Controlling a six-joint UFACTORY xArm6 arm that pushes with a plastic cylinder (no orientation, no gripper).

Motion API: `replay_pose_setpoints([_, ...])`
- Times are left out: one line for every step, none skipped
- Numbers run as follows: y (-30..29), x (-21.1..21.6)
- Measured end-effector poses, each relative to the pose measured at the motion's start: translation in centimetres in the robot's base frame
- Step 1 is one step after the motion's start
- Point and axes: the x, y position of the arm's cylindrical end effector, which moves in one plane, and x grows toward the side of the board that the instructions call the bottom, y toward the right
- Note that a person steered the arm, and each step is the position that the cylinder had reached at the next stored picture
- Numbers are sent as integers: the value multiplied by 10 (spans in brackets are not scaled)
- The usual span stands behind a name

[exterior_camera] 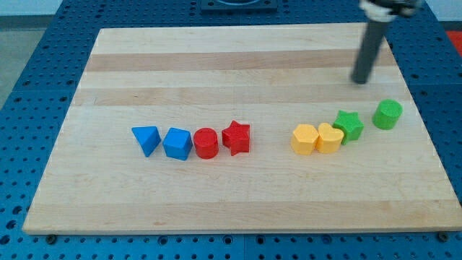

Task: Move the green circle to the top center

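Note:
The green circle (388, 114) is a short green cylinder at the view's right, at mid height of the wooden board (216, 58). My tip (359, 81) is the lower end of the dark rod at the view's upper right. It stands above and a little left of the green circle, apart from it. A green star (349, 125) sits just left of the green circle, a small gap between them.
A yellow heart (330, 138) touches the green star's left side, and a yellow hexagon touches the heart's left side. Further left lies a row: red star (236, 137), red cylinder (206, 143), blue cube (177, 144), blue triangle (146, 139). A blue pegboard surrounds the board.

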Motion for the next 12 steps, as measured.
replay_pose_setpoints([59, 0])
replay_pose_setpoints([59, 49])
replay_pose_setpoints([59, 63])
replay_pose_setpoints([59, 103])
replay_pose_setpoints([54, 103])
replay_pose_setpoints([28, 103])
replay_pose_setpoints([8, 103])
replay_pose_setpoints([-13, 103])
replay_pose_setpoints([-36, 97])
replay_pose_setpoints([-60, 73])
replay_pose_setpoints([-87, 37])
replay_pose_setpoints([-109, -3])
